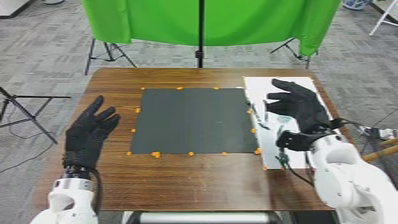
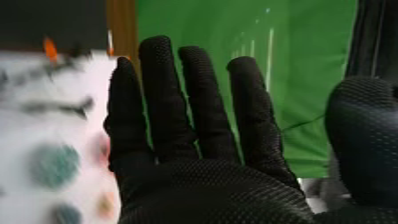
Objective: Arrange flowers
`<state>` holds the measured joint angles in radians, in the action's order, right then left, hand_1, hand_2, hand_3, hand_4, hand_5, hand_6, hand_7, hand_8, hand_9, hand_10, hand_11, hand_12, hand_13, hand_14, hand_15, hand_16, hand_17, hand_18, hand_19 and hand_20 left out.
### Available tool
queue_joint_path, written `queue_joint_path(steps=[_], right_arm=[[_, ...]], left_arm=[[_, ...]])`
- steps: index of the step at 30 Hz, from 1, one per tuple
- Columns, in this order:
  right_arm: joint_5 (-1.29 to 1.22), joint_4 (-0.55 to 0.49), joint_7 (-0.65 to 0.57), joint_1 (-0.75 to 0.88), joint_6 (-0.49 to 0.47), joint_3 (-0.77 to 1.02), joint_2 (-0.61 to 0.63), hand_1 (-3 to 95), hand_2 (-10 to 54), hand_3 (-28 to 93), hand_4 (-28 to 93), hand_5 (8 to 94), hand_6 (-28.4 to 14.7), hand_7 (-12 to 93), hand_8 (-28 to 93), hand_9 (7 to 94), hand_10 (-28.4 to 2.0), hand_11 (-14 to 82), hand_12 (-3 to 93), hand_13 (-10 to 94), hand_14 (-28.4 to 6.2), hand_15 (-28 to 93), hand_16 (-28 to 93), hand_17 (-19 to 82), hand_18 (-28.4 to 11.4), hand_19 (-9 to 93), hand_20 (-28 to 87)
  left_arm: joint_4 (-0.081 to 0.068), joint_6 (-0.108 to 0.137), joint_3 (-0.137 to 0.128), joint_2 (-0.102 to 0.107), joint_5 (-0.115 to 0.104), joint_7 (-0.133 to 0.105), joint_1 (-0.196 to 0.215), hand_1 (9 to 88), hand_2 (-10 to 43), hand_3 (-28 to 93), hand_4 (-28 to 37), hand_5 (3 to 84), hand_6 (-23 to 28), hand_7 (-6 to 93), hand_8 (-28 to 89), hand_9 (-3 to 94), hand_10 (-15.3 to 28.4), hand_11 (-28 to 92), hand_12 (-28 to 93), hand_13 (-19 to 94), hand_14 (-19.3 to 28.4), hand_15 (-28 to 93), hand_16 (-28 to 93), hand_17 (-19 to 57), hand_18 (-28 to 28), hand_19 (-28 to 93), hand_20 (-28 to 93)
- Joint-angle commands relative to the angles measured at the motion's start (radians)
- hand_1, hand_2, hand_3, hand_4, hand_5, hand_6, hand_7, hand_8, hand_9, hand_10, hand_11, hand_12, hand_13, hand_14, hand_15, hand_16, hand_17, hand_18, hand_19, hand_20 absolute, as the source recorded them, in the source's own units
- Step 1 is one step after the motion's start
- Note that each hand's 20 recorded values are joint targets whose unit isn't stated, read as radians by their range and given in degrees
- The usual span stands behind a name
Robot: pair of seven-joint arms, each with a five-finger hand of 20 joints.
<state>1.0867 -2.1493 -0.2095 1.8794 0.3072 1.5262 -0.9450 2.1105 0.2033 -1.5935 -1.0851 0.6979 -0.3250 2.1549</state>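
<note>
My right hand (image 1: 302, 107): released, fingers extended and spread, thumb out to the side, nothing gripped. Held over the white sheet (image 1: 266, 85) on the right side of the table (image 1: 178, 190); no contact with the sheet. My left hand (image 1: 86, 135): also released, fingers roughly straight, pointing forward, near the table's left edge, beside the dark mat (image 1: 191, 120) but apart from it.

Flowers: loose stuff on the white sheet, just beside the right hand. In the right wrist view I get a teal round shape (image 2: 55, 166), a pink one (image 2: 102, 148) near it and an orange one (image 2: 107, 206), all too blurred to call for certain. Thin dark pieces (image 2: 58, 107), stem-like, lie on the same sheet, apart from the teal one.

Mat lies flat mid-table, orange marks (image 1: 156, 154) round its edges; white sheet runs along its right side. Green cloth (image 1: 160, 22) hangs past the table's far edge, black pole (image 1: 201, 30) in front of it.
</note>
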Motion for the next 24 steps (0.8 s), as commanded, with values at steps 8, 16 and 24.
queue_joint_path(steps=[8, 16, 24], right_arm=[[0.880, -0.201, -0.726, 0.156, -0.087, 0.006, 0.115, 25.3, 1.8, 78, -25, 53.6, -4.4, 20, -14, 62.9, -17.8, 42.8, 17.9, 59, -15.8, 68, 11, 31, -22.7, 82, 11], [1.151, -0.130, -0.891, 0.064, -0.300, -0.208, 0.133, 30.3, -4.6, 74, -23, 59.3, -5.1, 24, -14, 64.7, -17.2, 51.6, 20.1, 64, -13.7, 71, 14, 38, -22.0, 91, 1], [1.292, -0.042, -0.963, -0.038, -0.310, -0.374, 0.169, 31.7, -5.9, 73, -23, 61.9, -5.5, 28, -15, 66.5, -17.0, 52.3, 20.5, 67, -12.9, 71, 14, 40, -21.7, 93, -3]], left_arm=[[0.015, 0.040, -0.010, 0.022, -0.021, -0.046, 0.034, 23.5, 5.5, 82, -26.2, 35.7, 7.4, 7.0, -8, 33.7, 19.6, 23, 10, 20, 26.9, 56, -11, -9.0, 28.4, 55, -2], [0.015, 0.040, -0.010, 0.025, -0.025, -0.048, 0.034, 23.5, 5.5, 82, -26.2, 35.8, 7.5, 7.1, -8, 33.8, 19.7, 23, 10, 20, 26.9, 56, -11, -9.0, 28.4, 55, -2], [0.014, 0.037, -0.008, 0.025, -0.022, -0.043, 0.026, 23.5, 5.5, 82, -26.2, 35.8, 7.5, 7.2, -8, 33.8, 19.7, 23, 10, 20, 26.9, 56, -11, -9.0, 28.4, 55, -2]])
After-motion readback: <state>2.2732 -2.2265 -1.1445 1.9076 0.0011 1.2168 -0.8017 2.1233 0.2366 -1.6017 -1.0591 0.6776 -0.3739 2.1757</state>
